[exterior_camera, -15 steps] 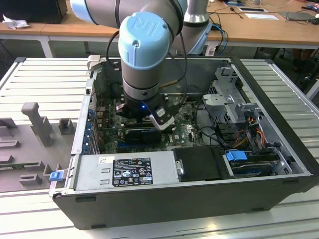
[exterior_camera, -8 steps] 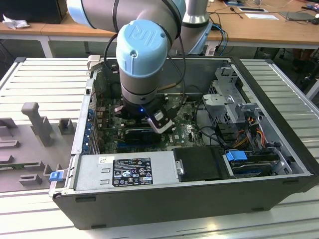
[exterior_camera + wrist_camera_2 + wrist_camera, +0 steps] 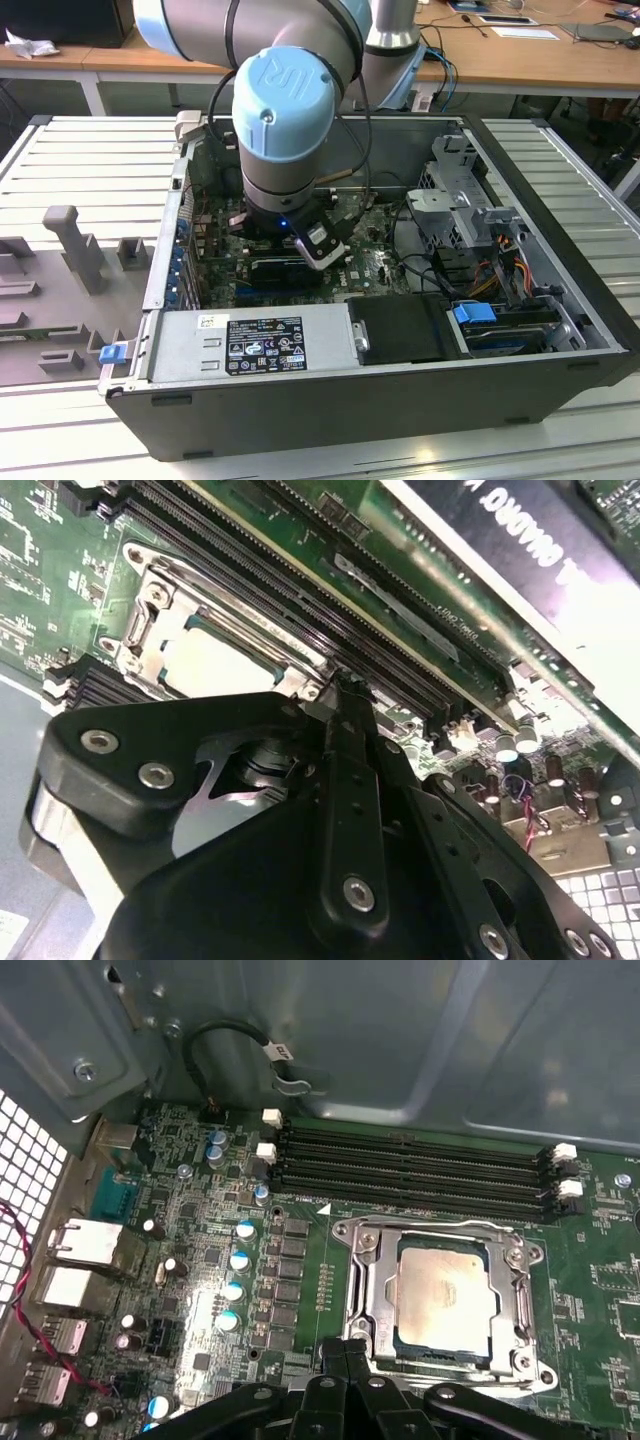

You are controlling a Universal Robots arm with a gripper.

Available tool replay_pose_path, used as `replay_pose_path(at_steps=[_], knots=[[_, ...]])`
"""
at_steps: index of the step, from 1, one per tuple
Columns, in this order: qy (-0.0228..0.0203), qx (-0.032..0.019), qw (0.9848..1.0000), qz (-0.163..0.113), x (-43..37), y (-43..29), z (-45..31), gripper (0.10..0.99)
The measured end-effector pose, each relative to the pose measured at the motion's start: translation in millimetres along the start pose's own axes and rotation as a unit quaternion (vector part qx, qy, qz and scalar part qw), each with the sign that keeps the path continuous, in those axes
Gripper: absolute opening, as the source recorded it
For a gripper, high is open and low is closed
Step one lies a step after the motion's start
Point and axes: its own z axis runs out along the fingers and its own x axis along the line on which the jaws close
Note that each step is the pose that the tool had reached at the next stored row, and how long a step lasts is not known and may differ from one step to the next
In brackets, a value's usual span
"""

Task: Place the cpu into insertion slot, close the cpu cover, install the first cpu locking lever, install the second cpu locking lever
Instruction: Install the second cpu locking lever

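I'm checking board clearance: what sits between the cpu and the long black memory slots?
In the first wrist view, only the cpu cover frame edge and a bare green board strip lie between the cpu and the memory slots.

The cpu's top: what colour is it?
The cpu has a pale silvery-grey metal top, best seen in the first wrist view.

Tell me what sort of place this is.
Likely a robotics lab or test bench: an opened desktop computer case lies on a slatted aluminium table, a robot arm reaches into it over the motherboard, and wooden desks stand behind.
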Motion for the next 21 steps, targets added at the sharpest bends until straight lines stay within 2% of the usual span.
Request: replay_pose_path(at_steps=[6, 11, 14, 16, 21], knots=[[-0.0004, -0.0033, 1.0, 0.0, 2.7, 0.8, 4.8, 0.106], [-0.0006, -0.0049, 1.0, 0.0, 2.8, 0.7, 4.9, 0.106], [-0.0007, -0.0057, 1.0, 0.0, 2.7, 3.0, -0.5, 0.106], [-0.0007, -0.0057, 1.0, 0.0, 2.4, 6.5, -8.6, 0.106], [-0.0007, -0.0057, 1.0, 0.0, 2.5, 7.4, -10.8, 0.106]])
